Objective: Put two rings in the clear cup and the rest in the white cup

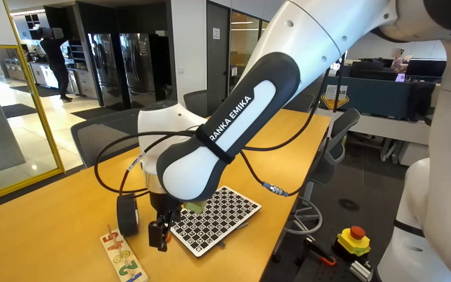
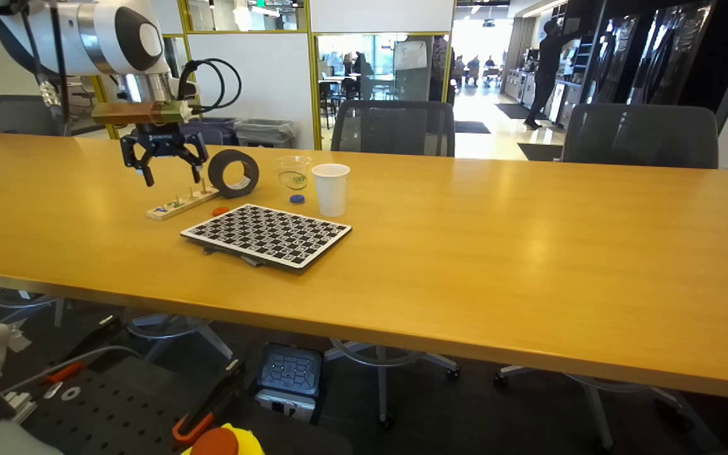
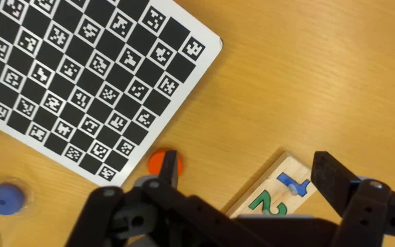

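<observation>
Resting on a yellow wood-grained table (image 2: 528, 253), a flat black-and-white checkered board (image 2: 266, 235) is neighboured by the black gripper (image 2: 173, 179) (jaws parted), a thick black roll (image 1: 126, 215), a tapered white cup (image 2: 331, 191), a clear plastic cup (image 2: 292, 175) and, just beside, an orange ring (image 2: 220, 211).

In an exterior view, the board (image 2: 268, 236) lies on the table (image 2: 528, 265). Just behind its right end stands the near cup (image 2: 331, 191); farther behind the board, the far cup (image 2: 293, 169), with a ring (image 2: 297, 199) inside at the bottom. Just left of the board lies a second ring (image 2: 220, 211), between it and the strip (image 2: 184, 203), at left and behind. The roll (image 2: 215, 170) stands farther behind, at left. Behind the board, past the table, stand chairs (image 2: 392, 128).
</observation>
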{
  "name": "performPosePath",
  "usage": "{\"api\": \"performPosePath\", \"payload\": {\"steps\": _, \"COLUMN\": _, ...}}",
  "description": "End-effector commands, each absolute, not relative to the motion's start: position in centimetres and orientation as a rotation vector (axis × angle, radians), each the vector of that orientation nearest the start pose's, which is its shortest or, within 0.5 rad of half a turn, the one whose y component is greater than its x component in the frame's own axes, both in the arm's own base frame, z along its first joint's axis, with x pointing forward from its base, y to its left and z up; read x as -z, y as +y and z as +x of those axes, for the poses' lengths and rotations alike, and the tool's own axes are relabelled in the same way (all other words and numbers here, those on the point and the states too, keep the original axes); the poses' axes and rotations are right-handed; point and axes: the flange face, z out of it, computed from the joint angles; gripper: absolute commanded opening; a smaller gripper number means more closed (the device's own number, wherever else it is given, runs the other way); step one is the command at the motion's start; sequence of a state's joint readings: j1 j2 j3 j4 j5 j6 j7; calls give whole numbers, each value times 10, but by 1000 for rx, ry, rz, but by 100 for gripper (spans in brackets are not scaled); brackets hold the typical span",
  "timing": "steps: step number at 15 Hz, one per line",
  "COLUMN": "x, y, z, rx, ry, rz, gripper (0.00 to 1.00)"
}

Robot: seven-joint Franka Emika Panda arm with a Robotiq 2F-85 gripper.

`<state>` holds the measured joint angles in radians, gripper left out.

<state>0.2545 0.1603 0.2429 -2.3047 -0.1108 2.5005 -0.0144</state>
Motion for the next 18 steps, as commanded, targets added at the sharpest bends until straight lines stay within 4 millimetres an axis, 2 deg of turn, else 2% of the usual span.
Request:
{"api": "performPosePath", "payload": {"steps": 1, "x": -279, "y": 266, "z": 460, "rx": 51, "ry": -1228, "rz": -2936, "gripper": 100}}
{"api": "performPosePath", "payload": {"steps": 4, "x": -272, "y": 271, "z": 463, "rx": 41, "ry": -1467, "rz": -2851, "gripper": 100}}
{"api": "performPosePath", "payload": {"steps": 11, "x": -257, "y": 272, "z": 484, "rx": 55, "ry": -2005, "rz": -2587, "gripper": 100}}
{"api": "performPosePath", "payload": {"steps": 13, "x": -254, "y": 271, "z": 493, "rx": 70, "ry": -2085, "rz": -2516, "gripper": 100}}
{"api": "performPosePath", "payload": {"steps": 18, "x": -240, "y": 262, "z": 519, "rx": 73, "ry": -2154, "rz": -2391, "gripper": 100}}
